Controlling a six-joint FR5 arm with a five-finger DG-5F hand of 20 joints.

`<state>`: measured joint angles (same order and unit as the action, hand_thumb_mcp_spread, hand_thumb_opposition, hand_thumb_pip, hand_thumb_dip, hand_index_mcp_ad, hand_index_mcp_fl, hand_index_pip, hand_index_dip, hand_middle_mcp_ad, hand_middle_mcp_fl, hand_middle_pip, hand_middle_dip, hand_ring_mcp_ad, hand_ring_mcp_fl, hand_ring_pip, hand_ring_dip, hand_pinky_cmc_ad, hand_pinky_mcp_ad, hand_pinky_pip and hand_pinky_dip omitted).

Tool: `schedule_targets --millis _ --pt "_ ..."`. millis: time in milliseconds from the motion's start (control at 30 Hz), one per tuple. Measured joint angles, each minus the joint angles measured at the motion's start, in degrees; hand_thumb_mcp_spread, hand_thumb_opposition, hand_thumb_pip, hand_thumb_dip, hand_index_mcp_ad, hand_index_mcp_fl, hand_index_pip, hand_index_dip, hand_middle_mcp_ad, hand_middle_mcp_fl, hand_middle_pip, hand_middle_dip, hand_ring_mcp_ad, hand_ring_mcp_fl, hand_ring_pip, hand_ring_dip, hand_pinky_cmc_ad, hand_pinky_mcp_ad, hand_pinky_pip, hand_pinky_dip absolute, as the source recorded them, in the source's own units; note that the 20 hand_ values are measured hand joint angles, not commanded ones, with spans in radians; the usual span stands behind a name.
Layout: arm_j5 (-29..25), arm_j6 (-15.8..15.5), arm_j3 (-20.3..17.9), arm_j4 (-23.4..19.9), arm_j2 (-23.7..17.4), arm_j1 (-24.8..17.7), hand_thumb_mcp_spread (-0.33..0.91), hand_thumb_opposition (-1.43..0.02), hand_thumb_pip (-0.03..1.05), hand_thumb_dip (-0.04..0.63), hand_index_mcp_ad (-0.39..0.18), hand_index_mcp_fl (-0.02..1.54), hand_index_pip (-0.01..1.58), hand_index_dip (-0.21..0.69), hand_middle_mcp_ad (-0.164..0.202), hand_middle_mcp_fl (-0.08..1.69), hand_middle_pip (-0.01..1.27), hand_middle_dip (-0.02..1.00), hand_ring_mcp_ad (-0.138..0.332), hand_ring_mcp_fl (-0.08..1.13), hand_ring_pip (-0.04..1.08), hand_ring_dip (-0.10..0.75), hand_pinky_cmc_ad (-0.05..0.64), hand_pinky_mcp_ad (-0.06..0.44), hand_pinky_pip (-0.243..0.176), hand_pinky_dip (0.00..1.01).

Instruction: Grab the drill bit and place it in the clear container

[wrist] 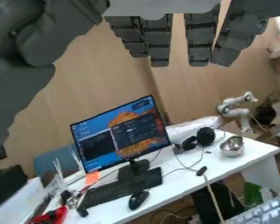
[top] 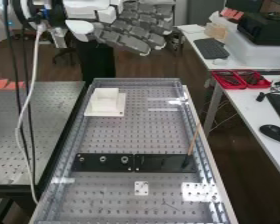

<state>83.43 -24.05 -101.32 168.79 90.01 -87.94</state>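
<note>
black strip: left half holds round metal fittings; keep low fingers clear of them.
white block: square, on its base, far left of bench; obstacle, come down nearer than it.
robot hand: above and beyond the far end, fingers straight, spread open, nothing held. Needs lowering toward the near half, palm turned down; then slow the last bit.
small white plate: near side of strip; avoid nudging.
drill bit: cannot tell for sure; thin dark line near end is a candidate, lying flat. Confirm first. If so, pinch mid-shank, thumb opposite fingertips, light pressure; likely rolls if pushed sideways.
tan stick: leans up from the strip's right end, easily knocked; approach from the left of it.
clear container: cannot tell; bright patch may be that or just glare. Settle rim before carrying, lift bit above it, release low.
</note>
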Motion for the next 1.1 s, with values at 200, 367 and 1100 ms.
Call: schedule_targets --millis 200,367,1100 --pt "-1.2 5.55 -2.29 -2.4 1.14 0.81 0.17 -0.71 0.23 0.007 0.084 0.02 0.08 0.047 0.148 0.02 0.14 0.08 0.278 0.06 0.08 -0.019 0.312 0.25 -0.14 0.26" --pt "-2.3 8.39 -3.51 -2.7 2.68 1.67 0.2 -0.71 0.27 0.007 0.056 0.02 0.08 0.079 0.15 0.02 0.14 0.07 0.279 0.03 0.08 -0.019 0.312 0.25 -0.14 0.28" --pt "-7.75 11.56 -10.73 -17.91 8.03 5.71 0.31 -0.71 0.57 0.19 -0.04 0.12 0.34 0.307 0.148 0.02 0.14 0.21 0.243 0.01 0.1 0.138 0.375 0.278 -0.138 0.29"
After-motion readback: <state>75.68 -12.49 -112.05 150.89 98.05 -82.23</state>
